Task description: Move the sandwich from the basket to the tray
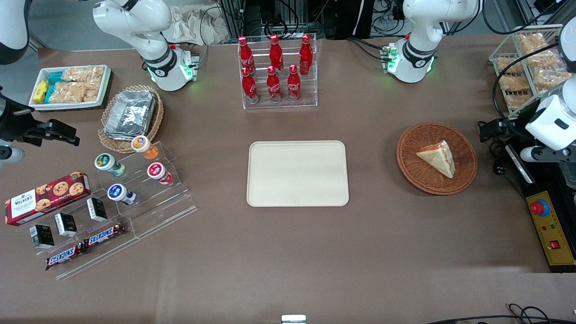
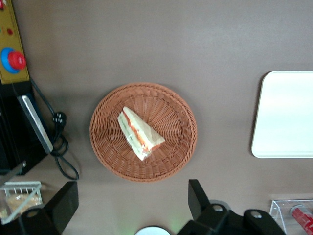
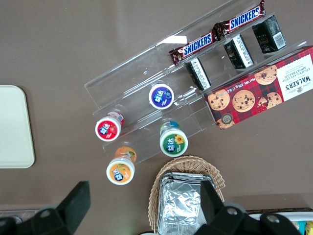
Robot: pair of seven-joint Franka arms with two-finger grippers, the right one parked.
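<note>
The sandwich (image 1: 437,157) is lying in the reddish-brown basket (image 1: 409,168), toward the working arm's end of the table, with one flat bread face turned up and its filling edge showing. The gripper (image 2: 132,205) is being held high above the table just beside the basket, its fingers (image 2: 197,197) spread wide apart and nothing between them.

The sandwich is being judged light and soft (bread that dents under a firm pinch), with layers that could slide apart if squeezed across the wrong faces. It is probably best taken across its two broad bread faces near the thick middle of the wedge, with gentle pressure; since it is lying on a face, the closing may have to be made across the long sides instead. The woven basket floor is rough, so a fingertip could catch in it.

The cream tray (image 1: 297,173) is lying bare at the middle of the table, well apart from the basket, and only open tabletop is being seen between them. A rack of red bottles (image 1: 275,67) is standing farther from the front camera than the tray, clear of that path. A yellow control box (image 1: 550,227) and cables (image 1: 497,153) are lying near the basket at the table's edge, close enough to be minded during descent.
</note>
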